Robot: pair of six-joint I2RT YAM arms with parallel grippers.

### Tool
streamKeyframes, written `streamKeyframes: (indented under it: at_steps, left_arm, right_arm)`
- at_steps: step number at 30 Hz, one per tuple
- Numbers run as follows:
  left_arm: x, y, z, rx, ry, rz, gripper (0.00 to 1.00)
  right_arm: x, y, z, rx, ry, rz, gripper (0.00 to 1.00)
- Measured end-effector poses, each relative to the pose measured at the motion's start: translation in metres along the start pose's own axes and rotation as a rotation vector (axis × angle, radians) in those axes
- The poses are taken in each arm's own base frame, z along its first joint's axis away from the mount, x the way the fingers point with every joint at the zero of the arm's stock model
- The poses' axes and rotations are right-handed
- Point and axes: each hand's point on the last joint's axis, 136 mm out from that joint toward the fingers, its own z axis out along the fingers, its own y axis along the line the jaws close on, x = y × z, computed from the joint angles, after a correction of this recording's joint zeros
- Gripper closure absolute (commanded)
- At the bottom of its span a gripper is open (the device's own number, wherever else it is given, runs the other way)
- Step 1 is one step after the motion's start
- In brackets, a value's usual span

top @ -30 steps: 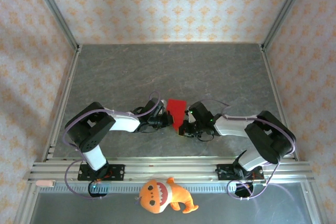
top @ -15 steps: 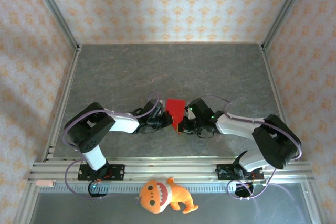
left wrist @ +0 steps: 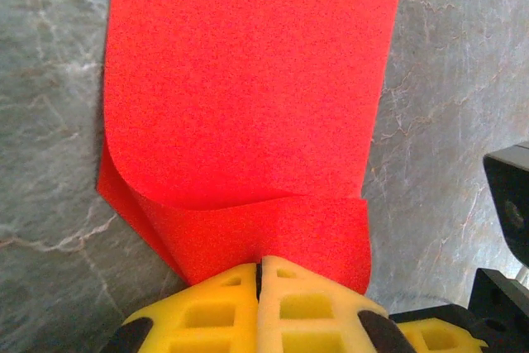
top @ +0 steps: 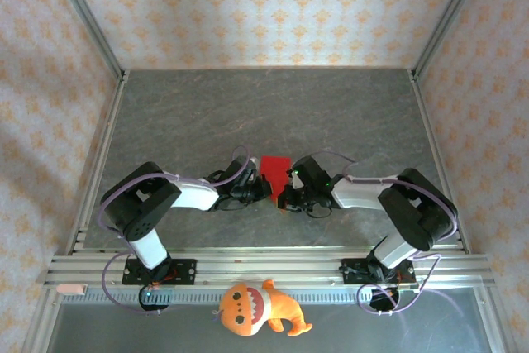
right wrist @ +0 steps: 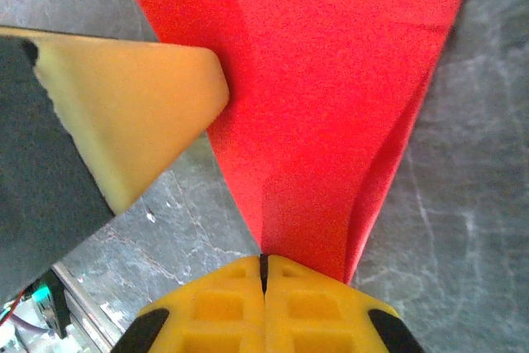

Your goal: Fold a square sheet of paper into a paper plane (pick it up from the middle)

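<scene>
Right, nearest the rail sits the orange plush toy [top: 256,307]. Just beyond it, the left gripper [left wrist: 259,274] is clamped tight on the creased red square sheet of paper [left wrist: 248,80]. The right gripper [right wrist: 264,266] is pinched closed on it too, and the sheet fans away from both across the grey table [top: 273,105].

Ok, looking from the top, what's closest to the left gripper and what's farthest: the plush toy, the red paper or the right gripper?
From the left gripper:
1. red paper: pinched in it, sticking out toward the back.
2. right gripper: just to its right, on the same paper.
3. orange plush toy: far off, at the near edge past the rail.
</scene>
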Motion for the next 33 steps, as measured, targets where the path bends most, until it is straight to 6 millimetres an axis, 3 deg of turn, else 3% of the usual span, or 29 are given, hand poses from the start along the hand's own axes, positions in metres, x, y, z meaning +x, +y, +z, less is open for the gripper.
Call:
streamKeyframes:
  at_steps: [5, 9, 13, 19, 25, 30, 33]
  left_arm:
    - [-0.003, 0.001, -0.001, -0.011, -0.021, -0.014, 1.00]
    - [-0.004, 0.001, -0.001, -0.019, -0.035, -0.020, 1.00]
    - [-0.004, 0.002, -0.001, -0.020, -0.038, -0.020, 1.00]
    - [-0.004, 0.002, -0.001, -0.021, -0.037, -0.019, 1.00]
    - [-0.004, -0.001, -0.004, -0.040, -0.027, 0.011, 0.96]
    - [-0.014, -0.026, -0.016, -0.004, -0.047, 0.070, 0.96]
    - [-0.015, -0.030, -0.019, 0.012, -0.052, 0.076, 0.96]
  right_arm:
    - [0.007, 0.000, -0.013, -0.001, -0.002, 0.014, 1.00]
    - [-0.008, 0.016, -0.023, -0.066, -0.058, 0.040, 1.00]
    - [-0.016, 0.022, -0.018, -0.080, -0.064, 0.069, 1.00]
    - [-0.018, 0.009, -0.001, -0.041, -0.045, 0.112, 1.00]
    - [-0.016, -0.002, 0.001, -0.002, -0.041, 0.085, 1.00]
    - [-0.017, -0.004, 0.000, 0.001, -0.035, 0.064, 1.00]
    - [-0.018, -0.005, -0.001, 0.000, -0.033, 0.065, 1.00]
